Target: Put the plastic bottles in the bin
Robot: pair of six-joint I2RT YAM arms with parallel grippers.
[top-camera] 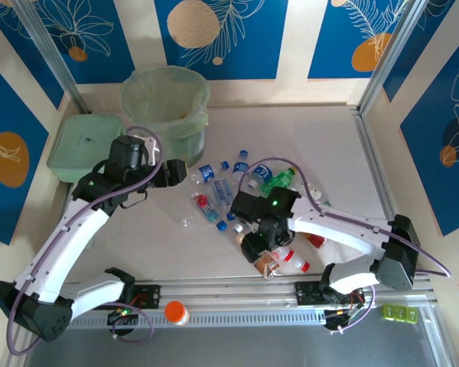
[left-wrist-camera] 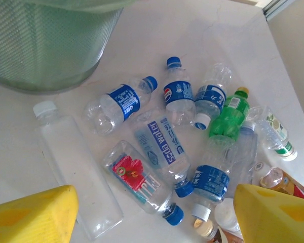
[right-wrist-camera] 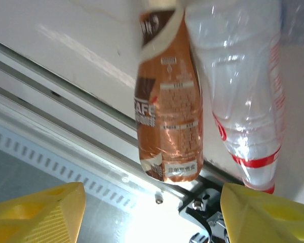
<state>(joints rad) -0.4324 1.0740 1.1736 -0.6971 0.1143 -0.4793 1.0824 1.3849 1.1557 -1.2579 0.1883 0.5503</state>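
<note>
- Jaws apart on our left gripper (left-wrist-camera: 152,215) — it hangs over scattered plastic bottles (left-wrist-camera: 164,147) beside the bin (left-wrist-camera: 45,45).
- Our right gripper (right-wrist-camera: 152,212) (jaws also spread) hangs above a brown coffee bottle (right-wrist-camera: 169,111).

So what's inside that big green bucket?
The bin shows a thin liner bag draped over its rim; a small orange-brown thing is visible inside, though its near wall hides the bottom.

Pale green bin (top-camera: 187,134); clear, blue-capped bottles (left-wrist-camera: 119,104).
</note>
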